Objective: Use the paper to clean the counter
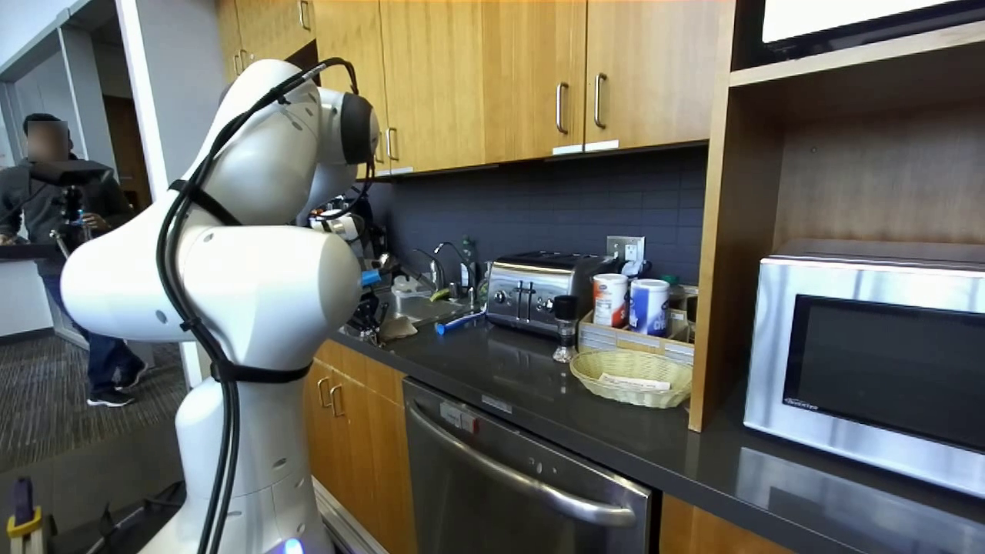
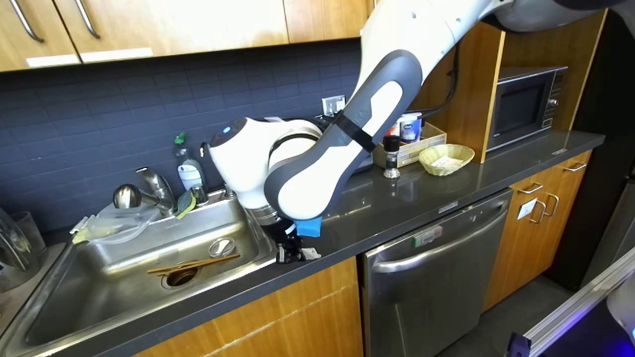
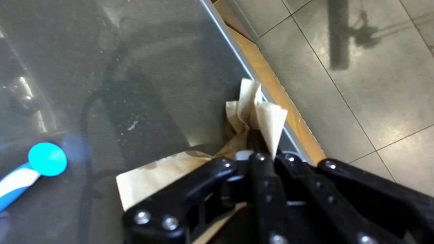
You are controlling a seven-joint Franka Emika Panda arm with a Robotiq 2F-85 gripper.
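Claw (image 3: 257, 145) clamped on paper (image 3: 176, 166) at front edge of worktop (image 3: 145, 67); wiping judged in hand; next stroke should cross specks (image 3: 133, 125).

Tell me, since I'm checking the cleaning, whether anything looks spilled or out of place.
Yes: in the wrist view, a whitish smudge marks the dark counter, perhaps unwiped residue. In an exterior view, thin sticks lie partly over the sink drain, an odd spot.

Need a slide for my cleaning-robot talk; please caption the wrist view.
The hand grips crumpled paper by the edge of the dark counter, pale specks dotting its surface.
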